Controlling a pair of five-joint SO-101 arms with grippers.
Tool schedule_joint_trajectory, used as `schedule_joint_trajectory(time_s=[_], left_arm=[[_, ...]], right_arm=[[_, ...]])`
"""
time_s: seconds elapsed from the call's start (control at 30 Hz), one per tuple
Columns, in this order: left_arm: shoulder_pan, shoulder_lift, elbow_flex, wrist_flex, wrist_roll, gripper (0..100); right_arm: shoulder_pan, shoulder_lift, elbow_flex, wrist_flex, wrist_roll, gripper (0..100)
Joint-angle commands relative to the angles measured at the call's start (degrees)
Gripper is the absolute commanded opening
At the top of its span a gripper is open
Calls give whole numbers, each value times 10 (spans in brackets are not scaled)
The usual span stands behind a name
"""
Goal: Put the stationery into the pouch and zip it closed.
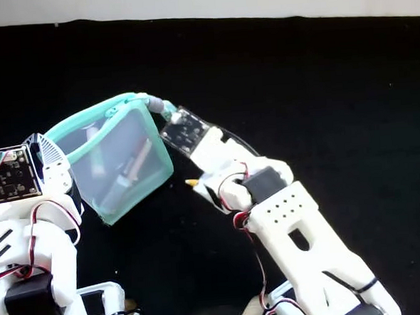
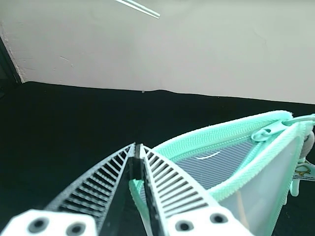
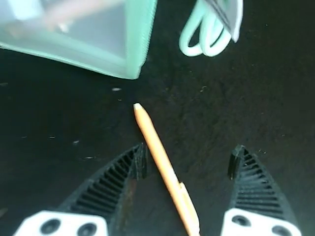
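Black table (image 1: 320, 86) takes up most of the high view. The mint-green pouch (image 1: 117, 159) with see-through sides sits upper left of centre, held up off the table with its mouth gaping. A couple of items (image 1: 129, 173) are already inside, too blurred to name.

My left hand (image 2: 138, 147) is clenched on the pouch rim, fingers pinched together on the green edge at the end away from the zip slider (image 2: 268, 132). My right hand (image 3: 189, 160) is released, fingers spread wide and hovering low over the table. It straddles an orange pen (image 3: 165, 167) that lies flat between them, not touching either finger as far as I can tell. The pen tip points toward the pouch's lower corner; in the high view only that tip (image 1: 191, 181) pokes out from under the right arm, just beside the pouch.

Step, as I judge it: picking up the last loose pen; zipping not started. Next I'd need to close the right hand on the pen, lift it, and tip it into the open mouth while the left keeps the rim up.

A green cord loop (image 3: 206, 34) hangs at the slider end. A small tag (image 2: 302, 169) is there too, print too small to read.
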Motion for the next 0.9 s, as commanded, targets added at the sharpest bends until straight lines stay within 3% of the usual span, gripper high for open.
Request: schedule_joint_trajectory(time_s=[0.0, 0.33, 0.6, 0.87], left_arm=[[5, 20, 43, 7, -6, 8], [2, 20, 44, 8, -6, 8], [2, 20, 44, 20, -6, 8], [2, 20, 45, 20, -6, 8]], right_arm=[[17, 1, 44, -48, 40, 269], [19, 83, 113, -161, 80, 269], [48, 305, -12, -192, 81, 269], [47, 355, -54, -192, 83, 269]])
